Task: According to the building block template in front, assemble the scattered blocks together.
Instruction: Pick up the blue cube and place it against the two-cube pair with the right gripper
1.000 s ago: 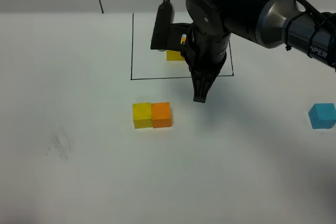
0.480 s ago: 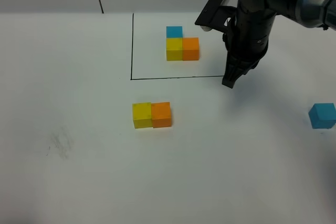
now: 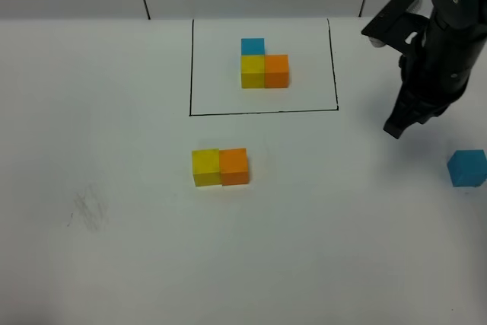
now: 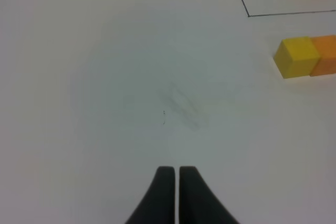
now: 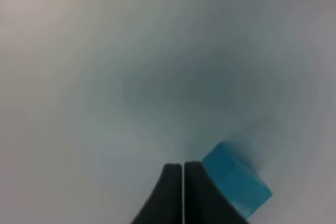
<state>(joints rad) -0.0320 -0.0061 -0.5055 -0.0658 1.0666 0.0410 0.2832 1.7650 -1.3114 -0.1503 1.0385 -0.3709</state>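
Tips of right gripper meet — blue cube nearby.

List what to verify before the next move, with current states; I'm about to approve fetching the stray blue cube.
1. Loose yellow cube and orange cube touching, ordered like the template: ok.
2. Third piece, the blue cube, joined at the yellow's far side: not ok; it lies apart at the right.
3. Position of right gripper above the blue cube: not ok, beside it.
4. Its jaws open for the pick: not ok, shut.
5. Shut left gripper away from the blocks: ok.
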